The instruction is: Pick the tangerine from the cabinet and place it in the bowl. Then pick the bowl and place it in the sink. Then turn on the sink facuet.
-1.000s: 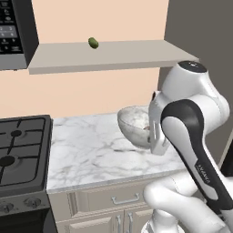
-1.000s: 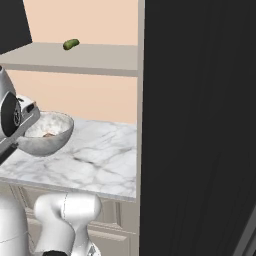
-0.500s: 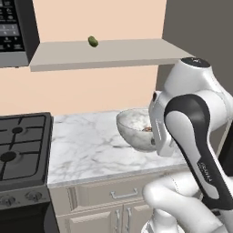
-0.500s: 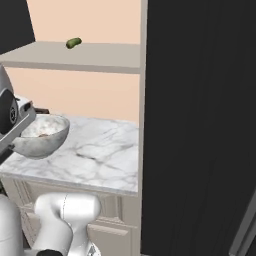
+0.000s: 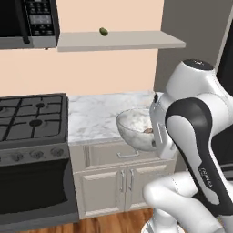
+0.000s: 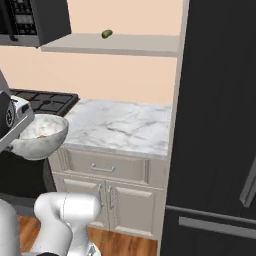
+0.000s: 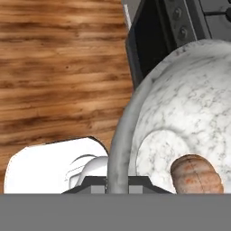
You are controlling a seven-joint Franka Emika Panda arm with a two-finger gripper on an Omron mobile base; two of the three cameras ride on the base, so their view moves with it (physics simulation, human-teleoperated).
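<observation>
The arm has the bowl (image 5: 136, 129) up in the air, out in front of the counter edge and level with the drawer front rather than resting on the marble. From the right side the bowl (image 6: 41, 136) hangs off to the left of the white veined countertop (image 6: 125, 127), clear of it, with the cupboard doors and wooden floor below. The gripper (image 7: 118, 182) is clenched on the bowl's rim: in the hand view the thick pale rim (image 7: 118, 149) runs straight down between the two dark finger tips, which pinch it from either side.

Inside the bowl sits the tangerine (image 7: 196, 175), a ribbed orange-brown ball lying on the flat bottom close to the wall nearest the gripper. From the left base view a small brownish spot (image 5: 148, 130) shows low in the bowl beside the arm's wrist, and from the right a faint reddish patch (image 6: 42, 134) shows over the rim.

The bowl is mottled whitish-grey and glossy, held about level, tipped only slightly.

Up above, the long pale shelf that serves as the cabinet (image 5: 123, 41) carries one small green oval fruit (image 5: 103, 31), sitting alone near the middle of the board. A black stove (image 5: 32, 113) stands left of the counter, with a microwave (image 5: 29, 20) over it.
</observation>
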